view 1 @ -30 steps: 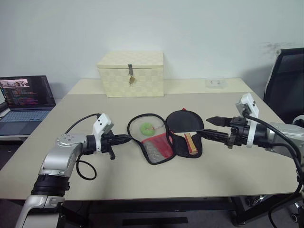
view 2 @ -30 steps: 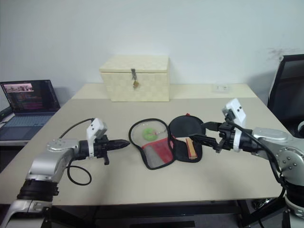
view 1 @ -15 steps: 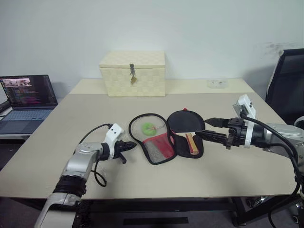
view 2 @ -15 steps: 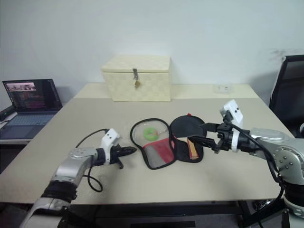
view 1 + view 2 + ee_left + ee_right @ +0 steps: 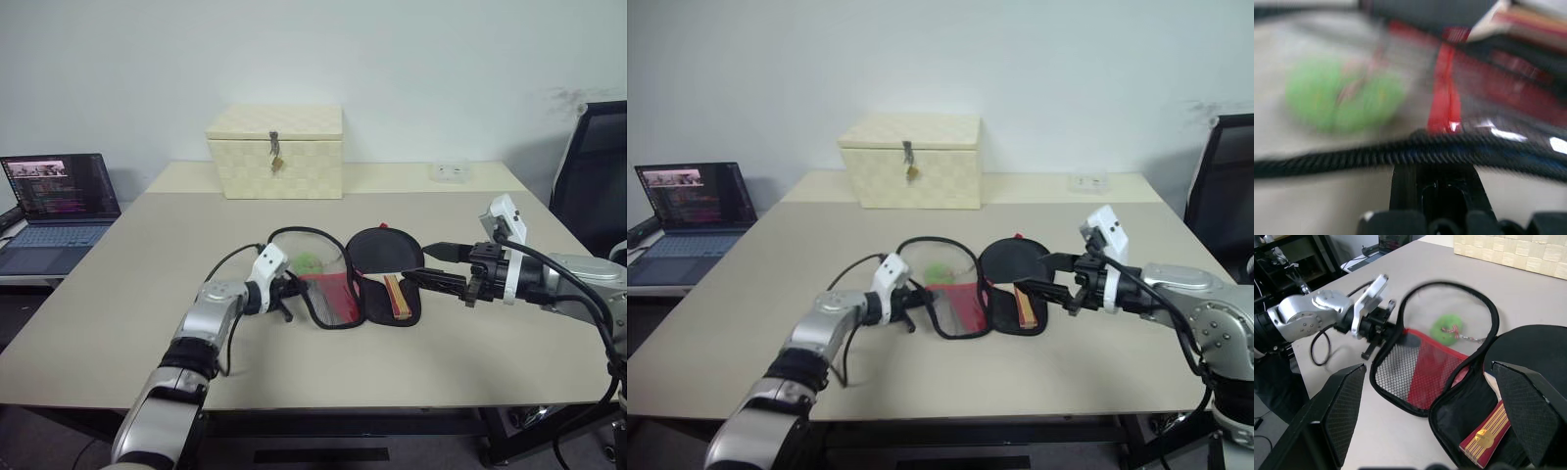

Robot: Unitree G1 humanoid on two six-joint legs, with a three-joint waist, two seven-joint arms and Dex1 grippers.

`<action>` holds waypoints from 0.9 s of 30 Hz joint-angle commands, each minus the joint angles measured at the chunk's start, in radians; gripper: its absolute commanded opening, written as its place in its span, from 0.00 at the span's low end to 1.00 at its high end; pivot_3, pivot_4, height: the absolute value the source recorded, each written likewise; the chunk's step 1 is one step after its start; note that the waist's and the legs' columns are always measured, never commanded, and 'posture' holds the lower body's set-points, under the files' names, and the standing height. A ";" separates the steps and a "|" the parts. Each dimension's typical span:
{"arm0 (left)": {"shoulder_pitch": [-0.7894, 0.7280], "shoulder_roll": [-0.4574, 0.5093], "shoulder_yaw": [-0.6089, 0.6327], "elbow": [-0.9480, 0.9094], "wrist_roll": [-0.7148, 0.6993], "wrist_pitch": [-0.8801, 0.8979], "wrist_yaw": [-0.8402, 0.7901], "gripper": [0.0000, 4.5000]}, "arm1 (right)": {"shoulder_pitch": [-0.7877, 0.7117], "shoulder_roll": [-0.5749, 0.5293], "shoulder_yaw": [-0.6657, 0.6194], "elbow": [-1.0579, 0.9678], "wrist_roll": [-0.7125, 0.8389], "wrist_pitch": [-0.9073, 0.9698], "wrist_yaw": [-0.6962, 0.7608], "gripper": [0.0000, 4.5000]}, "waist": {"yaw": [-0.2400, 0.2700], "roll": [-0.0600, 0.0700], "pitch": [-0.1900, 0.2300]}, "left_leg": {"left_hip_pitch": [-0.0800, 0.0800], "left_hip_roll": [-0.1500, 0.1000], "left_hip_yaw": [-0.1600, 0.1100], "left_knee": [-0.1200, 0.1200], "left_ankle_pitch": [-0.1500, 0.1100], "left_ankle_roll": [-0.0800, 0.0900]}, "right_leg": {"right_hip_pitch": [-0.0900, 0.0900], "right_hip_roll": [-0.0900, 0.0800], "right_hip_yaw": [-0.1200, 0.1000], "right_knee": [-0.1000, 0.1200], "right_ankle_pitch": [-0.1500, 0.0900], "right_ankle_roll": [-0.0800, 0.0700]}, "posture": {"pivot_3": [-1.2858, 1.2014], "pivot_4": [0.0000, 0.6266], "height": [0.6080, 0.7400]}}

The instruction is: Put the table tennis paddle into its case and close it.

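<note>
The case lies open in the middle of the table, its mesh-and-red flap spread to the left with a green charm inside the zip loop. The table tennis paddle rests in the right half, black head toward the far side and striped handle toward me. My left gripper is shut, its tip against the flap's zipped rim; nothing is between the fingers. My right gripper hovers open just right of the paddle, touching nothing.
A cream woven box with a metal latch stands at the back of the table. A laptop sits on a side surface to the left. A black chair stands at the right. A small white item lies at the back right.
My left gripper, still shut, has travelled right and forward across the table to the case flap's rim, and the flap looks nudged slightly toward the paddle. The right gripper has stayed put.
</note>
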 commanded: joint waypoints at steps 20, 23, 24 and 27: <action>-0.339 -0.148 0.055 0.354 0.016 -0.294 0.002 0.01 | -0.015 -0.023 -0.005 0.058 -0.085 -0.067 -0.045 1.00 | -0.009 0.000 0.000 | 0.000 -0.007 0.001 0.000 0.000 0.001 | 0.000 0.000 0.001 0.000 0.000 0.000 | 0.52 0.24 1.00; -0.211 -0.067 0.101 0.180 -0.063 -0.221 -0.109 0.01 | -0.028 0.034 0.072 0.170 -0.194 -0.131 -0.080 1.00 | -0.025 0.001 0.000 | 0.002 -0.005 0.002 -0.001 0.000 0.001 | 0.000 0.000 0.002 0.001 0.000 0.000 | 0.52 0.24 1.00; -0.176 -0.048 0.106 0.125 -0.079 -0.195 -0.127 0.01 | -0.031 0.040 0.088 0.196 -0.219 -0.151 -0.075 1.00 | -0.027 0.001 0.000 | 0.002 -0.005 0.002 -0.001 0.000 0.001 | -0.001 0.000 0.002 0.002 0.000 0.000 | 0.52 0.24 1.00; -0.050 0.019 0.136 -0.091 -0.155 -0.068 -0.178 0.01 | -0.070 0.077 0.142 0.328 -0.327 -0.211 -0.106 1.00 | -0.026 0.001 0.000 | 0.002 0.001 0.002 0.000 0.000 0.000 | -0.001 0.000 0.002 0.003 0.000 0.000 | 0.52 0.24 1.00</action>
